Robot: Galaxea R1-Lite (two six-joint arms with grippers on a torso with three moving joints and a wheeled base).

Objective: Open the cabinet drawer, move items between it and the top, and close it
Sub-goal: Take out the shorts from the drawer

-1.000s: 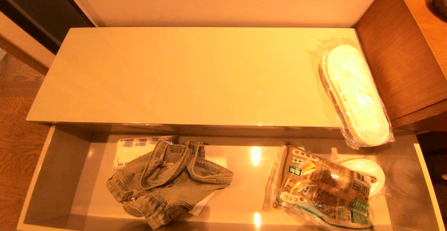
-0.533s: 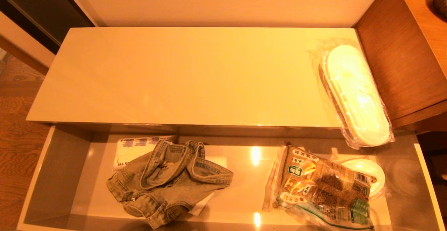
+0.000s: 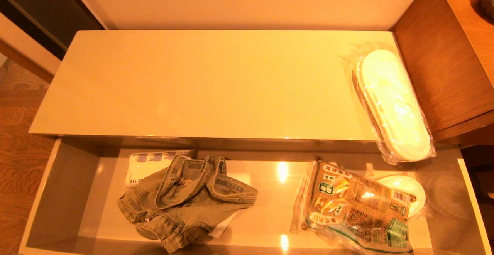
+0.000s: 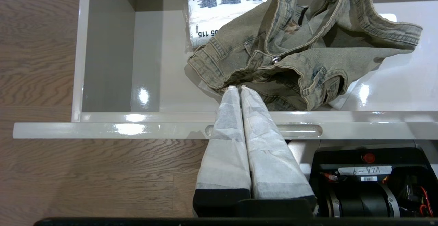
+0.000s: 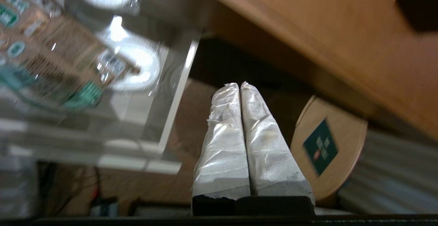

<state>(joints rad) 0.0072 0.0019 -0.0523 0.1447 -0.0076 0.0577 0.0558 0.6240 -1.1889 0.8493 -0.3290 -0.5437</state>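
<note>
The low glossy cabinet's top carries the wrapped white slippers at its right end, overhanging the front edge. Below it the drawer stands pulled out. The faded denim garment lies crumpled in the drawer's left half. Neither gripper shows in the head view. In the left wrist view my left gripper is shut and empty, above the drawer's front rim, its tips close to the denim. My right gripper is shut and empty, over the floor beyond the drawer's right end wall.
A white tissue pack lies partly under the denim. A brown printed food bag lies in the drawer's right half over a white wrapped thing. A taller brown wooden unit stands at the right. A round wooden piece lies near my right gripper.
</note>
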